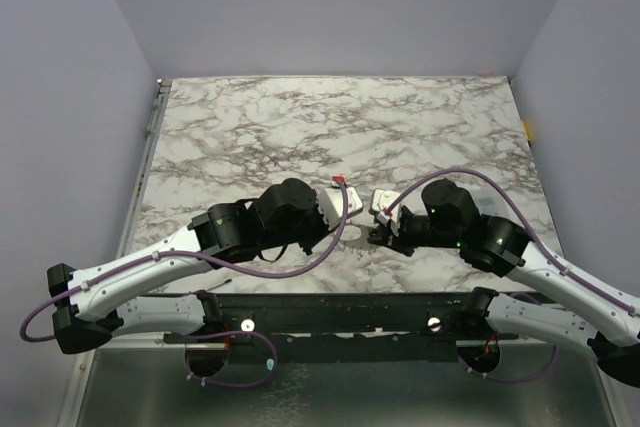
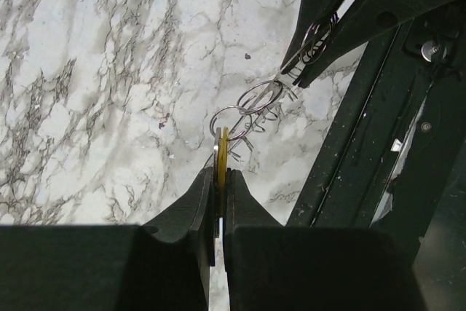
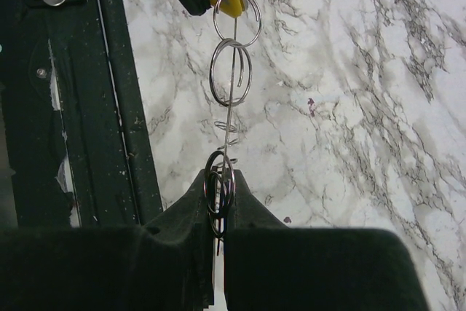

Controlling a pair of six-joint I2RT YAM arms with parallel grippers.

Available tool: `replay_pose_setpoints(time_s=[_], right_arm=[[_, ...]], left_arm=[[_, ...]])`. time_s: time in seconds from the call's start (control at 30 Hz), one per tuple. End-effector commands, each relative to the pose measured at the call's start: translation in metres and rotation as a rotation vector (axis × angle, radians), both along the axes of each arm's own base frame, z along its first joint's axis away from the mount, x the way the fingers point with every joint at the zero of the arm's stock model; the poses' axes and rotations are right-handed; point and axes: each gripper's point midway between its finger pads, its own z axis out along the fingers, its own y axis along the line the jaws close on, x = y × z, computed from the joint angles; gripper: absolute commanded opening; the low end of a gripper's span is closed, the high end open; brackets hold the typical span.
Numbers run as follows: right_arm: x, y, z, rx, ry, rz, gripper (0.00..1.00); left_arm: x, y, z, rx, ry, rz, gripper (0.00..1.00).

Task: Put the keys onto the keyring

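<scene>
A: Two arms, the left arm (image 1: 150,272) and the right arm (image 1: 560,277), are seen meeting over what sort of surface?

B: A flat table top (image 1: 400,127) is seen, patterned like white marble with grey veining. It is closed in on three sides by plain lavender walls (image 1: 330,7). A black metal rail (image 1: 340,307), scuffed and dusty, is fixed along the near edge.

A: How much room is given around the grippers?

B: Both are held close to the near edge, just beyond the rail. A broad stretch of marble is spread toward the far edge and to either side.

A: How is the right gripper (image 3: 220,180) set?

B: Its matte black fingers are clamped on the keyring (image 3: 231,71), a string of thin grey wire loops, round to oval. The end loops are pinched between the fingers, and the rest is drawn in a straight line above the table.

A: And the left gripper (image 2: 220,176)?

B: It is pressed together on the key (image 2: 223,154), whose flat yellow head is pinched edge-on. The nearest loop is seen touching that head. Whether it is threaded through cannot be told.
</scene>
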Motion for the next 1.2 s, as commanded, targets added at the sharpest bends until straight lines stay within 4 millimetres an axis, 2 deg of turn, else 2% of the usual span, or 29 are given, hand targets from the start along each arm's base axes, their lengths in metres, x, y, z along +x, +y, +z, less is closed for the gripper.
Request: replay_pose_setpoints(time_s=[0.0, 0.2, 0.33, 0.47, 0.77, 0.9, 1.03, 1.17], right_arm=[[-0.007, -0.006, -0.011, -0.036, 0.038, 0.009, 0.05], [-0.005, -0.006, -0.013, -0.049, 0.056, -0.012, 0.35], [-0.002, -0.007, -0.012, -0.050, 0.052, -0.030, 0.48], [0.004, -0.010, -0.005, -0.033, 0.021, -0.069, 0.52], [0.028, -0.023, 0.003, -0.007, -0.049, -0.235, 0.55], [0.036, -0.030, 0.003, -0.005, -0.064, -0.300, 0.56], [0.048, -0.040, 0.003, 0.000, -0.097, -0.401, 0.57], [0.059, -0.050, 0.004, 0.026, -0.123, -0.499, 0.59]], left_arm=[[0.010, 0.018, 0.015, 0.025, -0.064, 0.037, 0.00], [0.022, 0.017, 0.016, 0.059, -0.106, 0.061, 0.00], [0.030, 0.016, 0.019, 0.079, -0.134, 0.079, 0.00], [0.041, 0.016, 0.012, 0.115, -0.159, 0.121, 0.00], [0.075, 0.014, -0.026, 0.210, -0.155, 0.228, 0.00], [0.097, 0.014, -0.041, 0.197, -0.105, 0.263, 0.00], [0.120, 0.006, -0.049, 0.129, 0.001, 0.298, 0.00], [0.121, -0.015, -0.059, 0.107, 0.081, 0.274, 0.00]])
